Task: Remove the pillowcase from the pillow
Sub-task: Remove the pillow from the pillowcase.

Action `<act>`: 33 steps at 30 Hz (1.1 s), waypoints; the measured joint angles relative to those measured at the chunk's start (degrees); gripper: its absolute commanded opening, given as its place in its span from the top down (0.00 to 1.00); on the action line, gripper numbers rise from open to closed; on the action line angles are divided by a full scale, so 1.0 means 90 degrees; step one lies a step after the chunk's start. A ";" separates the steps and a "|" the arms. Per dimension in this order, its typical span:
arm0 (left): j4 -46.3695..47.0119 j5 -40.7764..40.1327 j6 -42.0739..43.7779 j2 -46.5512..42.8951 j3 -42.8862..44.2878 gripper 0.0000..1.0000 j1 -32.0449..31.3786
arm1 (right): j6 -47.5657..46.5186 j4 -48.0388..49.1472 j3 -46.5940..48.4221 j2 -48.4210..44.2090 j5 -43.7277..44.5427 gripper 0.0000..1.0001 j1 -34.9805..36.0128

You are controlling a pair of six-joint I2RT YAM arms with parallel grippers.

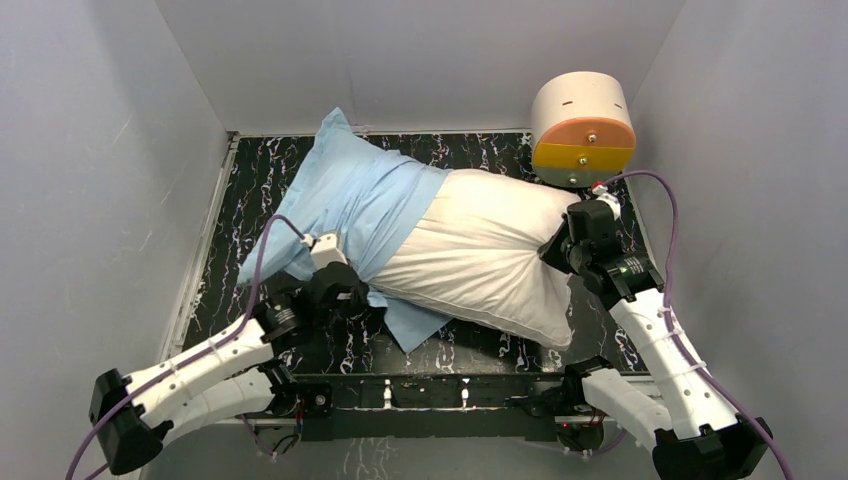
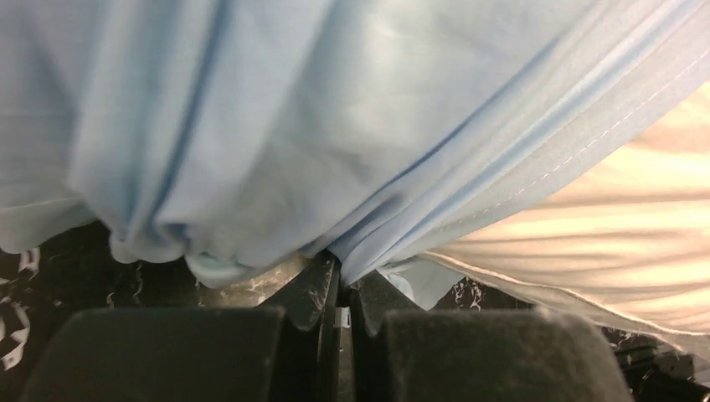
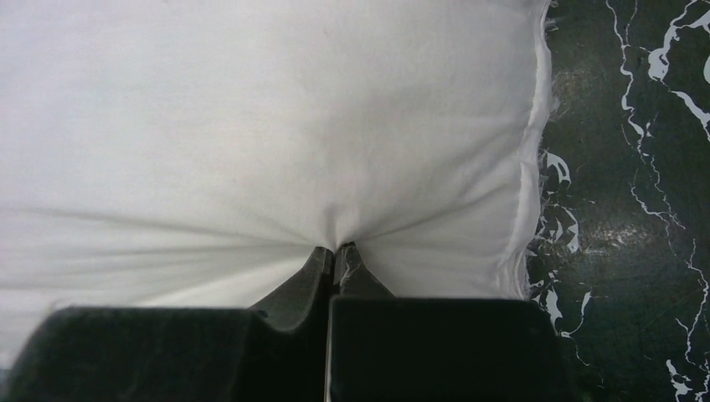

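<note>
Left jaws likely pinching pillowcase (image 2: pixel 335 126), right jaws pillow (image 3: pixel 251 126)

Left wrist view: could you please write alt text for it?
The left fingers pinch shut on a gathered fold of the light blue pillowcase, which fills most of the view. The white pillow shows at right, a dark marbled table below.

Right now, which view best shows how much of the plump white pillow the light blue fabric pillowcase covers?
Top external: the light blue fabric pillowcase covers only part of the plump white pillow. Left wrist shows its folds pinched in the left end effector; right wrist shows none.
</note>
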 measured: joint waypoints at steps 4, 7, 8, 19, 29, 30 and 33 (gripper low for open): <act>-0.0471 -0.0318 -0.0197 -0.0940 -0.0194 1.00 -0.0010 | 0.0019 0.0158 -0.0005 0.0080 -0.0160 0.97 0.0051; -0.0503 -0.0151 0.0017 -0.1348 -0.0440 1.00 -0.0012 | -0.0041 0.0294 -0.0005 0.0129 -0.0461 0.88 0.0058; -0.0493 -0.0068 0.0102 -0.1389 -0.0495 1.00 -0.0010 | -0.0112 0.0338 -0.0005 0.0129 -0.0585 0.79 0.0056; 0.0233 0.1195 0.0423 -0.0250 -0.0998 1.00 0.0066 | -0.0525 0.1290 0.0799 0.0568 -0.3128 0.28 -0.0114; 0.0614 0.1319 0.0175 -0.0223 -0.1231 0.61 0.0066 | -0.0379 0.1562 0.2208 0.3534 -0.1887 0.32 0.1739; 0.0566 0.1328 0.0155 -0.0250 -0.1205 0.54 0.0066 | -0.0318 0.1778 0.2011 0.3701 -0.1605 0.33 0.1914; 0.0087 0.1280 0.0211 -0.0413 -0.0874 0.42 0.0061 | -0.0160 0.3400 0.0568 0.3502 -0.0646 0.35 0.2336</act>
